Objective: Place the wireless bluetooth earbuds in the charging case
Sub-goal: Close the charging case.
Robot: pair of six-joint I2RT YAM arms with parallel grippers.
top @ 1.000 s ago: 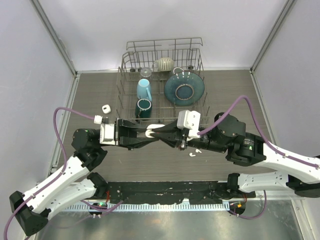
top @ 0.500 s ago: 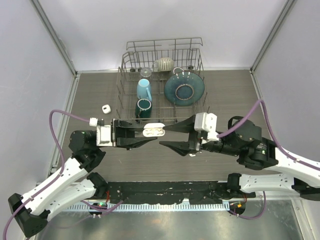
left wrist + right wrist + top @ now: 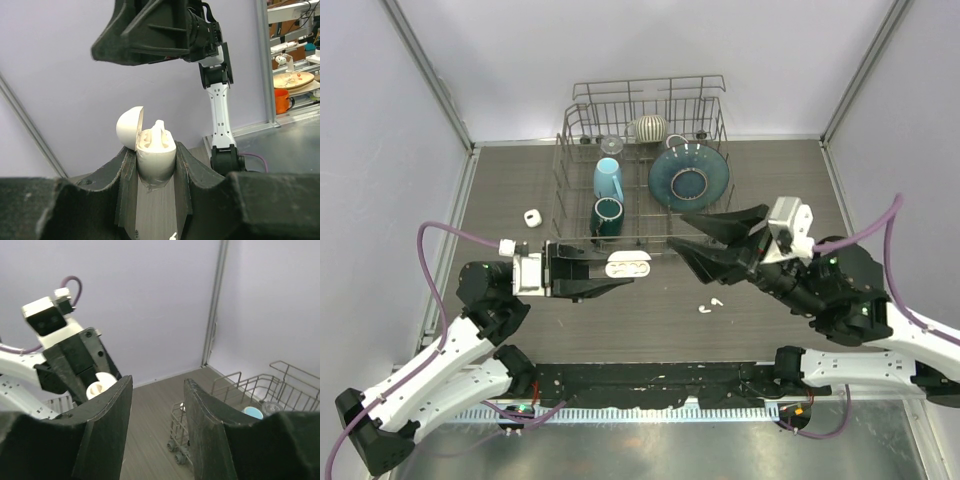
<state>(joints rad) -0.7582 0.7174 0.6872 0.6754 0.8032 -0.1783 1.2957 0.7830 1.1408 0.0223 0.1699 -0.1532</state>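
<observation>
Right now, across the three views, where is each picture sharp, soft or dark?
Top external: evenly lit and sharp throughout; the loose earbuds read clearly. Left wrist: charging case crisp and bright, the left fingers around it dark and soft-edged. Right wrist: right fingers nearly black in the foreground, dish rack slightly soft.

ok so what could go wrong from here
1. The open charging case is still empty; if an earbud is not seated, it may drop out when the case tilts.
2. The two loose earbuds lie close together on the table; the open right fingers could knock one away while picking the other.
</observation>
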